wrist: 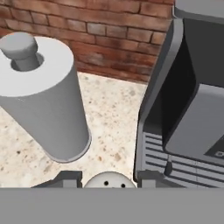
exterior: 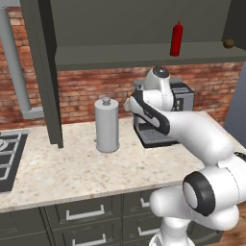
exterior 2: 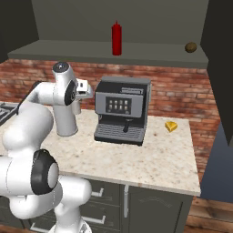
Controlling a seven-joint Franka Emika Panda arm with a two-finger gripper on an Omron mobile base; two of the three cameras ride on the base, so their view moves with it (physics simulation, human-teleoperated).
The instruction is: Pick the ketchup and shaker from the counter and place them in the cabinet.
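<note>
Showing second half of task: ketchup (exterior 2: 117,39) upright on cabinet (exterior: 144,53) shelf, already stowed, well above counter (exterior: 86,168). Shaker (wrist: 108,180) seen from above in hand view, rounded perforated cap sitting between the two fingers (wrist: 65,179) at bottom edge; fingers drawn in close on either side of it, judged as grasping the shaker. Gripper (exterior 2: 83,88) held low between tall grey canister (exterior: 106,125) and coffee machine (exterior 2: 123,109), in the narrow gap where shaker stood, hence tight approach from above. Wrist partly hidden behind arm in left base view. Whether shaker is off the counter cannot be told. Yellow wedge (exterior 2: 171,126) lying right of machine, apart from the work. Likely next: lift clear of both neighbours, then raise to shelf beside ketchup.
</note>
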